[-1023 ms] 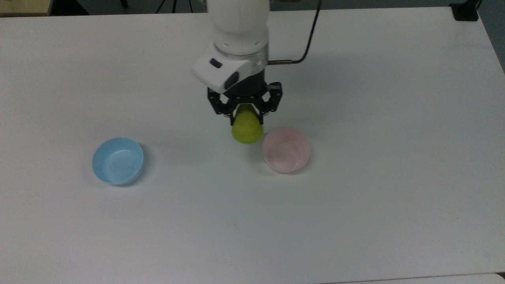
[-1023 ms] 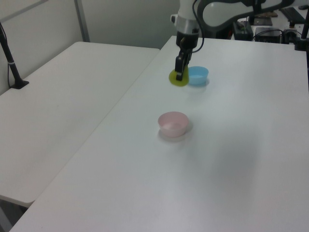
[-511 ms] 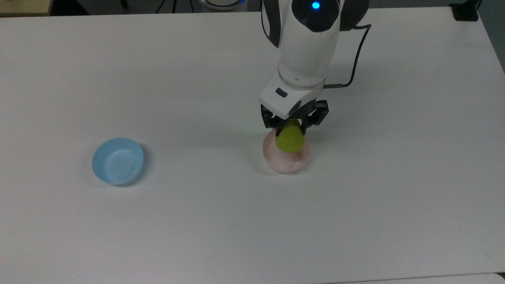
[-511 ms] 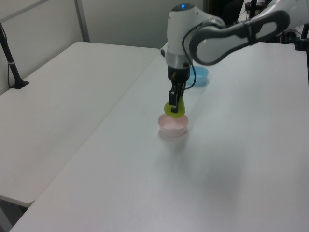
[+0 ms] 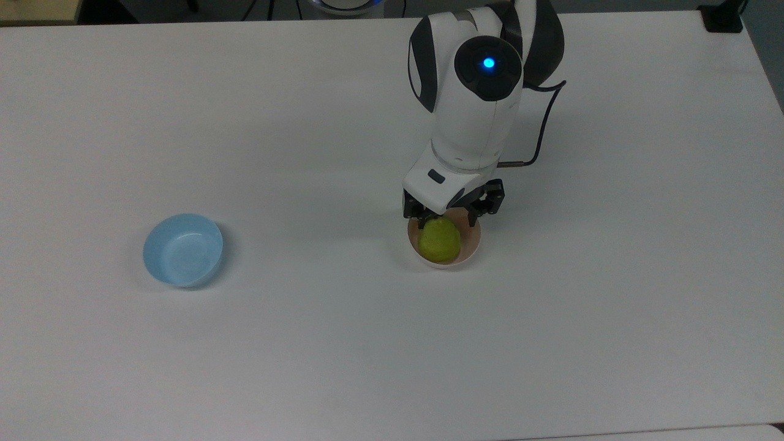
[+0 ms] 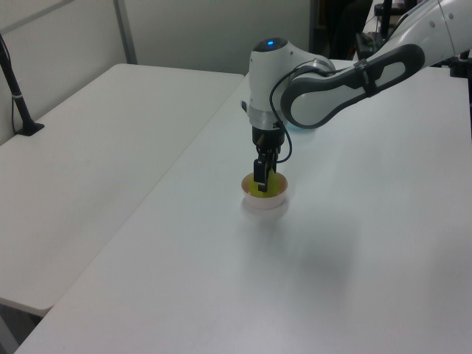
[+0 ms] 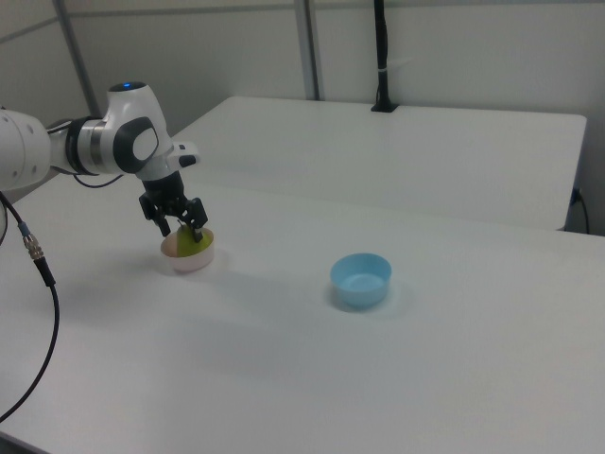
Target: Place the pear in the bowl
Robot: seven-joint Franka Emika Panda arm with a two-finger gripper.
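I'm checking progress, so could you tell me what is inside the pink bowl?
The pear sits inside the pink bowl, with the gripper directly above it. The bowl's floor under the pear is hidden.

Yellow-green pear [image 5: 438, 239] inside pale pink bowl [image 5: 470, 252], table centre

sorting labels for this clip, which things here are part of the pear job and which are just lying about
Part of the job:
- pear, sitting in the pink bowl
- pink bowl
- gripper, right over the pear

Just lying about:
- blue bowl, off to the top view's left, nothing in it
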